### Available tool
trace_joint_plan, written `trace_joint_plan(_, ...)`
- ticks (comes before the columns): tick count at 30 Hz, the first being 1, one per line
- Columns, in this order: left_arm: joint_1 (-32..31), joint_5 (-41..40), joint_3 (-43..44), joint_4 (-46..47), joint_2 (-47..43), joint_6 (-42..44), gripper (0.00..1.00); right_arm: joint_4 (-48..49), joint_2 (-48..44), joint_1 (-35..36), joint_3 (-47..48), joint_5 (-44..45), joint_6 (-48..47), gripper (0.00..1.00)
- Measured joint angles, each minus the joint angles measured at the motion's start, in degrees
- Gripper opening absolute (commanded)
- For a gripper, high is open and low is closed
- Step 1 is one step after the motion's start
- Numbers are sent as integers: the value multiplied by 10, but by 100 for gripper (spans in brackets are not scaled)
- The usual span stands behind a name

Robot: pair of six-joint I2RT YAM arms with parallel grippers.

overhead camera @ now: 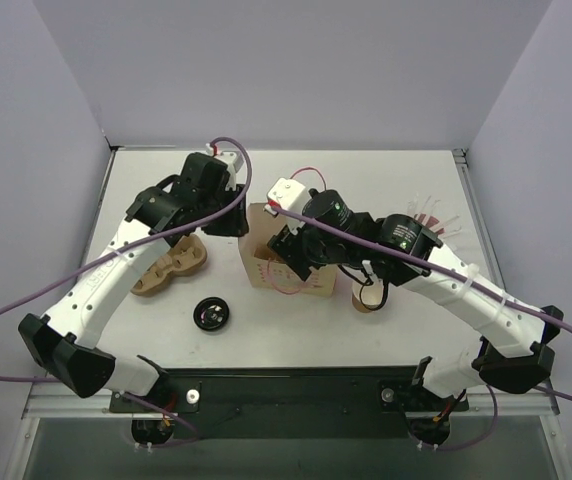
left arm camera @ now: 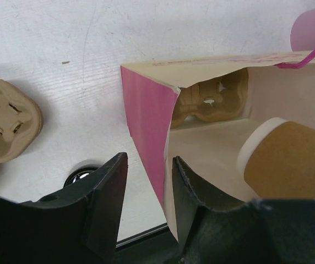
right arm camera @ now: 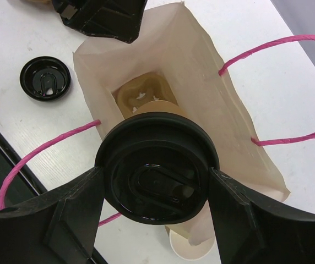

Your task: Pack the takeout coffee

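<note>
Right pincer [right arm camera: 155,190] clasps the surely light, crushable brown kraft cup [left arm camera: 292,159] by its stiff black lid [right arm camera: 157,165]; left pincer [left arm camera: 149,165] straddles the pink paper bag [left arm camera: 146,115], narrowly parted.

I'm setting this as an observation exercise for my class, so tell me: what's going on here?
The right gripper holds the takeout coffee by its black lid over the open paper bag, with the cup's bottom at the mouth. The left gripper straddles the bag's rim, jaws apart. A cup carrier sits at the bag's bottom. A second carrier, a loose lid and an unlidded cup lie outside.
</note>
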Motion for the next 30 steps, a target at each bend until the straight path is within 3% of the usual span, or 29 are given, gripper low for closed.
trace_joint_plan(7, 0, 13, -35, 17, -19, 2, 44, 0, 0, 27, -14, 31, 0, 51)
trace_joint_plan(10, 0, 14, -35, 29, -19, 4, 31, 0, 0, 38, -20, 41, 2, 50)
trace_joint_plan(11, 0, 16, -35, 31, -19, 5, 19, 0, 0, 42, -21, 44, 3, 51)
trace_joint_plan(12, 0, 19, -35, 33, -19, 7, 13, 0, 0, 44, -22, 47, 4, 50)
trace_joint_plan(17, 0, 51, -52, 71, -28, 17, 0, 0, 0, 50, -24, 64, 5, 50)
trace_joint_plan(26, 0, 131, -143, 215, -76, 100, 0, 34, 2, 45, -27, 130, -43, 49)
trace_joint_plan(30, 0, 156, -196, 266, -106, 115, 0, 73, -7, 45, -72, 146, -62, 47)
